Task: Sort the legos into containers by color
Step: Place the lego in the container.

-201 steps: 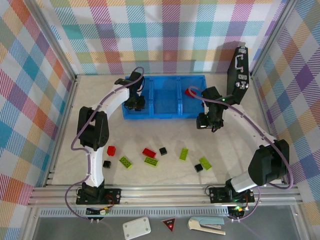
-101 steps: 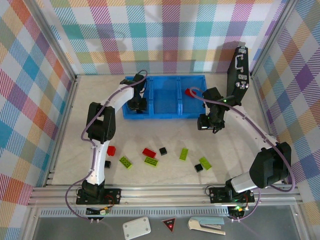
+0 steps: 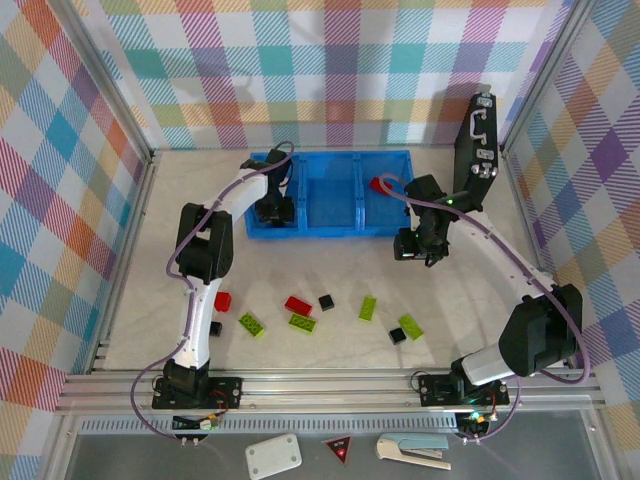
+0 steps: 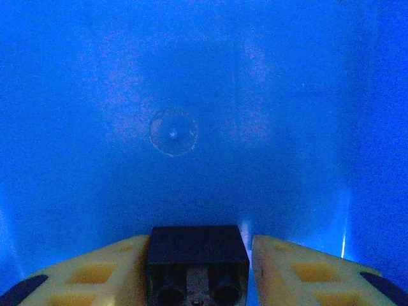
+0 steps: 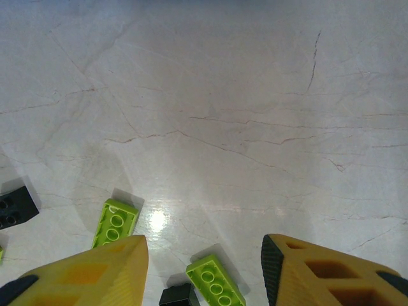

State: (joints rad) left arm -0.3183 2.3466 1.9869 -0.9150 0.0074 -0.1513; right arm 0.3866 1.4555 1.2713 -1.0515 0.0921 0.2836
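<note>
Left wrist: left tool releases black cube in blue tray; 1 red brick inside — right tool gapes.

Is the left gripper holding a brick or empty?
Letting go: the left gripper is opening around a black lego, fingers flanking it, over the blue tray.

top cam high up at the near edge, whole counter below, left wrist cam super close inside the blue tray, right wrist cam nearer the counter, same green legos as top
</note>
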